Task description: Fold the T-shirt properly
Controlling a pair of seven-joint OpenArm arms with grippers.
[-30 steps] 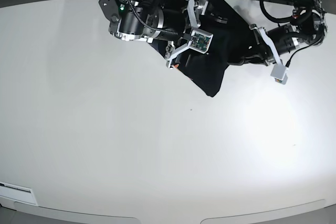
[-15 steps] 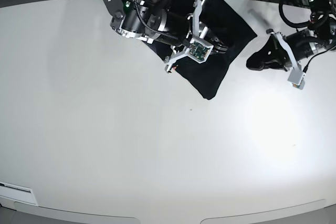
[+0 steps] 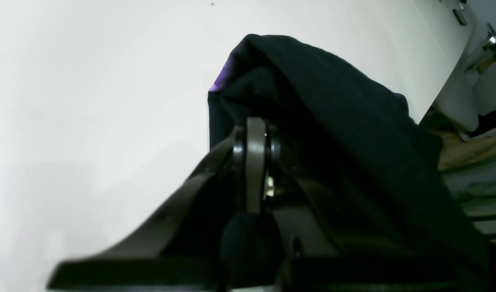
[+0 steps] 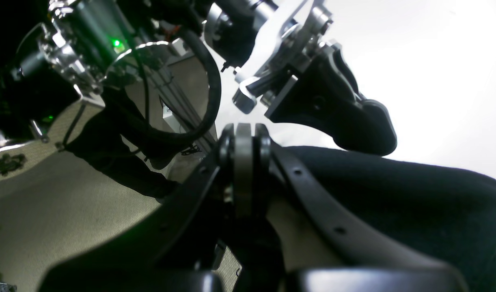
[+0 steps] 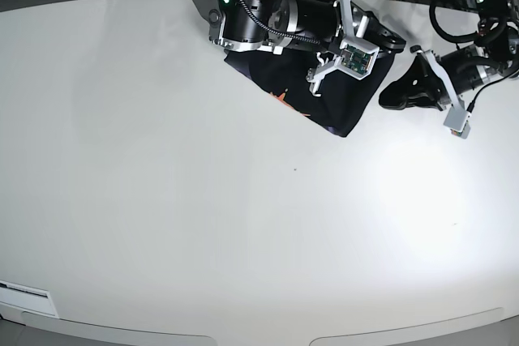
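Your T-shirt (image 5: 324,107) lies bunched at the far edge of the white table (image 5: 243,224), under the right arm, with one corner pointing toward the middle of the table. The right gripper (image 5: 388,40) has its fingers pressed together; it seems to pinch the far edge of the cloth, but I cannot be sure from these views. The left gripper (image 5: 397,95) is also pressed shut and hangs just beside the shirt, well above the table, holding nothing, as far as I can judge. For this step, I think you must lift the pinched edge slowly and keep it level, so that the layers do not slide apart. The fabric is soft, matte and black, with thick rounded folds; a small orange-red print (image 5: 285,100) and a purple tinge (image 3: 221,81) show.
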